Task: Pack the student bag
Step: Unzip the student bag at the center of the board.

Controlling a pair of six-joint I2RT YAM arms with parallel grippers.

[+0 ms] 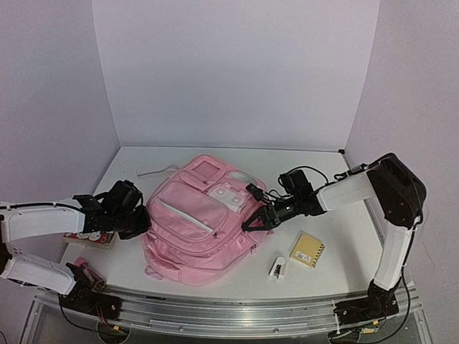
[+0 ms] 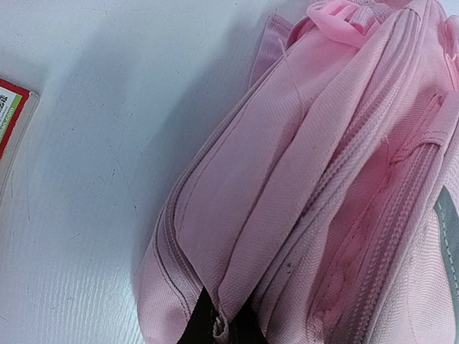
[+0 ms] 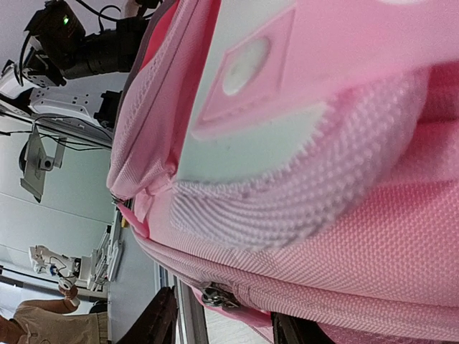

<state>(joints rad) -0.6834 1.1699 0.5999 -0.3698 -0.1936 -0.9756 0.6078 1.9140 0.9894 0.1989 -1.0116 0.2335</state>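
The student bag [image 1: 193, 222], a big soft pink backpack, lies flat in the middle of the table. My left gripper [image 1: 143, 221] is at its left edge. In the left wrist view that gripper [image 2: 221, 331] is shut on a fold of the bag's fabric [image 2: 287, 179] beside a zip seam. My right gripper [image 1: 249, 223] is against the bag's right side. In the right wrist view it [image 3: 226, 330] stands open, its dark fingers [image 3: 154, 322] on either side of a metal zip slider [image 3: 215, 295] without touching it. The bag [image 3: 344, 215] fills most of that view.
A yellow spiral notebook [image 1: 308, 250] and a small white stapler [image 1: 278, 268] lie right of the bag near the front. A red-and-white flat item [image 1: 90, 240] sits under the left arm, with a dark pink object [image 1: 90, 274] in front of it. A white cord [image 1: 158, 170] lies behind the bag.
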